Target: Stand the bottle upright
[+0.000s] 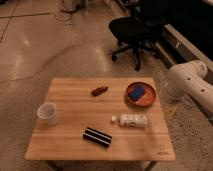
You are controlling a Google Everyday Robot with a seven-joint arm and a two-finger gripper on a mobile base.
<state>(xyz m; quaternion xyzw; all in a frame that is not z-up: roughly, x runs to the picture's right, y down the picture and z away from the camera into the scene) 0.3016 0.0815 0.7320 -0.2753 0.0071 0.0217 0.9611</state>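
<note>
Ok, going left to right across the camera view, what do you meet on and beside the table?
cup → black striped bar → bottle, lying on its side → robot arm at far right. Left out for overlap: the reddish item behind the bar, the orange plate behind the bottle. The gripper is in view at the table's right edge.

A pale wooden tabletop (65,135) stands on a polished, speckled floor (35,50) that catches soft glare in dim, warm light. Behind it a black office chair (131,29) on castors sits near a pale ledge (182,42) along the dark right side; cables (70,7) trail at the top edge
</note>
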